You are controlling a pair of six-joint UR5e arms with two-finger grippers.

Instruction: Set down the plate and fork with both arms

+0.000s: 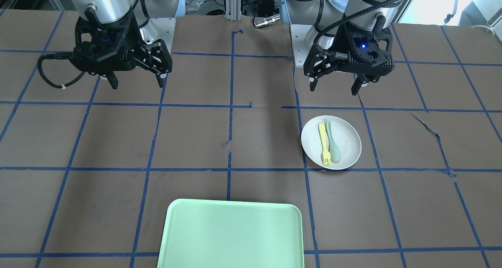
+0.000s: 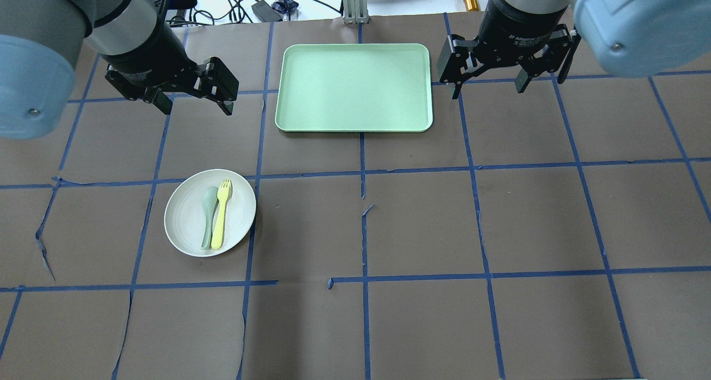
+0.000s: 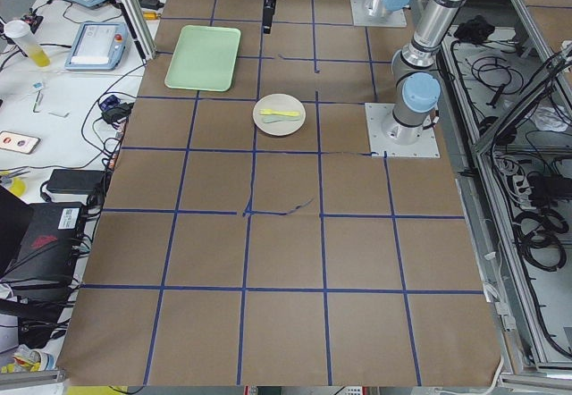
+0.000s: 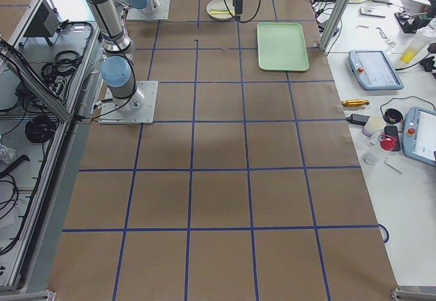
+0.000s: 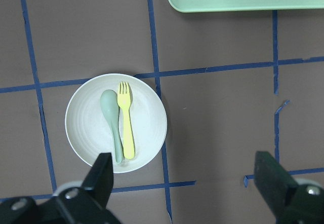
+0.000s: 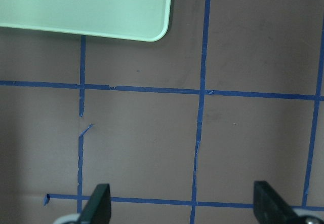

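Note:
The off-white plate (image 2: 183, 216) sits on the table's left half and holds the pale-yellow fork (image 2: 221, 216) beside a grey-green spoon (image 2: 208, 213). In the front view the plate (image 1: 348, 140) carries the fork (image 1: 324, 142) with tines toward the tray. My left gripper (image 2: 198, 111) is open and empty, hovering high near the plate; its wrist view shows the plate (image 5: 147, 117) and fork (image 5: 126, 127) below the open fingers (image 5: 101, 178). My right gripper (image 2: 488, 91) is open and empty, right of the tray, over bare table (image 6: 152, 133).
A rectangular light-green tray (image 2: 355, 88) lies at the far middle of the table; it also shows in the front view (image 1: 231, 236). Brown paper with blue tape lines, torn in places, covers the table. Cables and devices lie beyond the far edge.

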